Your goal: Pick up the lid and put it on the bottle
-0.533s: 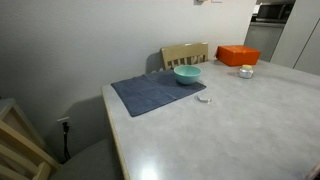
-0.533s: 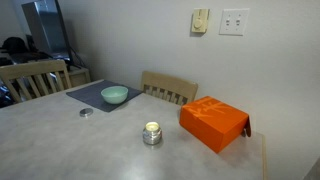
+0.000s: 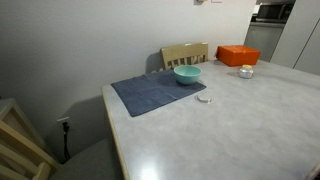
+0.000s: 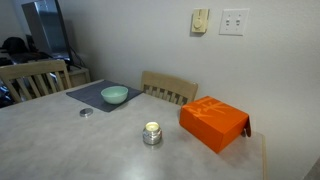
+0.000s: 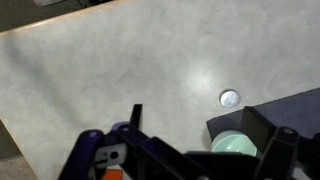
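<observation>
Hand [image 5: 205,140] hangs spread and empty above the surface [image 5: 120,60], likely so you can scan it. Lid [image 5: 230,98] lies flat beside the mat [image 5: 285,108], free to grab. Bottle [image 3: 245,71] stands farther off, near the orange box [image 3: 238,54].

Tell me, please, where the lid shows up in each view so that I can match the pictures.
In an exterior view: the lid lies slightly right of centre, just off the grey mat, below-right of the teal bowl.
In an exterior view: the lid lies left of centre, below-left of the teal bowl.
Wrist view: the lid lies right of centre, above the teal bowl.
Shared landmark: the teal bowl.
</observation>
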Tool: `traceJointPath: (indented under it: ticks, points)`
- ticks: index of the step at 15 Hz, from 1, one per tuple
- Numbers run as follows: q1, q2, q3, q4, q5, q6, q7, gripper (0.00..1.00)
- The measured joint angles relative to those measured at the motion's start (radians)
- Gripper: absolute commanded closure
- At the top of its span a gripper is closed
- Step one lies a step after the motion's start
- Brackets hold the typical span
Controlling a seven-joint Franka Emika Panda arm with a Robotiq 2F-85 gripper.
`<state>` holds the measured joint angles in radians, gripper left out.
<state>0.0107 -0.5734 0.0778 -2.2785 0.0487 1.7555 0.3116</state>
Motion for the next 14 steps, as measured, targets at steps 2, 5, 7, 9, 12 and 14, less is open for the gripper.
traceJointPath:
  ticks: [2, 5, 7, 9, 12, 14]
  points:
    - [0.0, 0.0, 0.0, 0.0, 0.0, 0.0, 0.0, 0.0]
    - [-0.001, -0.001, -0.012, 0.001, -0.006, -0.041, -0.044, 0.0]
    - [-0.001, 0.012, -0.03, 0.002, -0.006, -0.076, -0.093, 0.0]
    - [0.0, 0.051, -0.037, 0.001, -0.006, -0.088, -0.131, 0.0]
    - [0.023, 0.159, -0.029, 0.0, 0.002, -0.087, -0.187, 0.0]
    - [0.052, 0.251, -0.017, 0.001, 0.015, -0.081, -0.222, 0.0]
